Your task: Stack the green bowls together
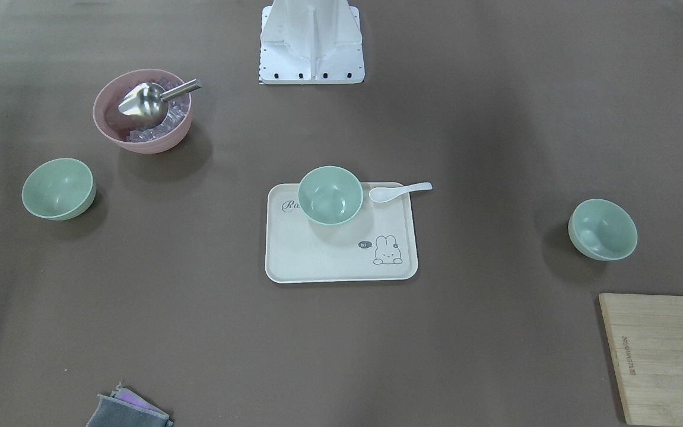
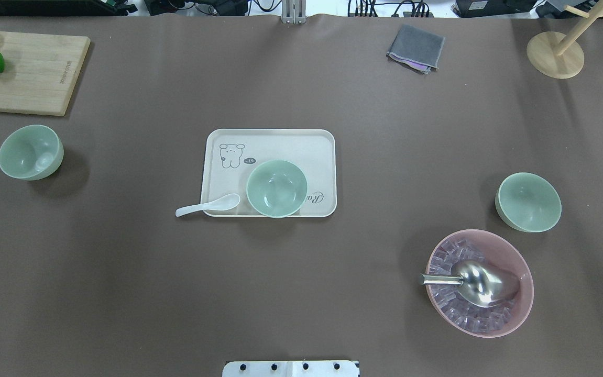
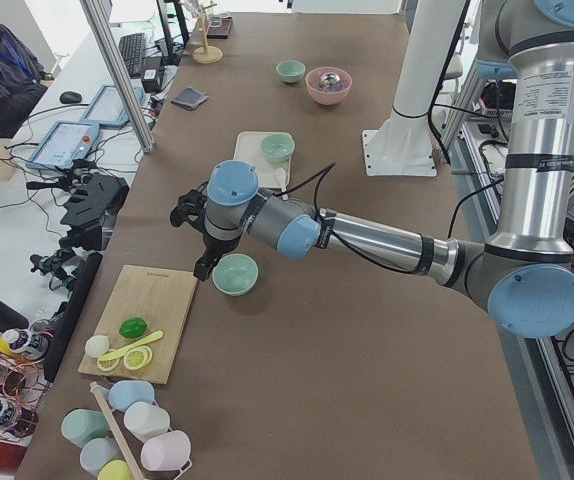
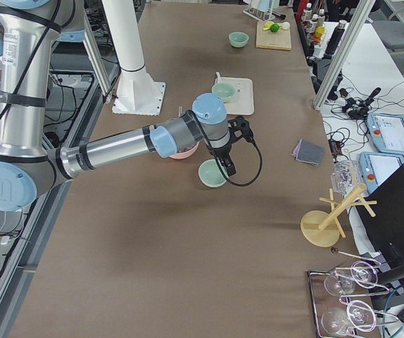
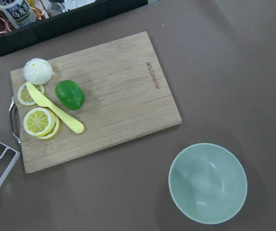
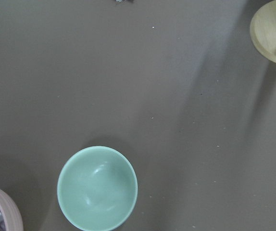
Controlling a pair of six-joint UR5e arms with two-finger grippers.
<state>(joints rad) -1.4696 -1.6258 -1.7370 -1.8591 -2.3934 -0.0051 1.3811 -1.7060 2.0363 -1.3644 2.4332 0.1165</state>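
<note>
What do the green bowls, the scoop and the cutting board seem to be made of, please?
The green bowls look like matte plastic or melamine: flat, even colour with only a soft sheen. The scoop is polished metal, probably steel, given its mirror-like reflections. The cutting board is wood, possibly bamboo: pale parallel strips with visible grain and no gloss.

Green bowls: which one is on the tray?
The middle bowl, on the cream tray by the white spoon. The left bowl and right bowl sit on the bare table.
</note>
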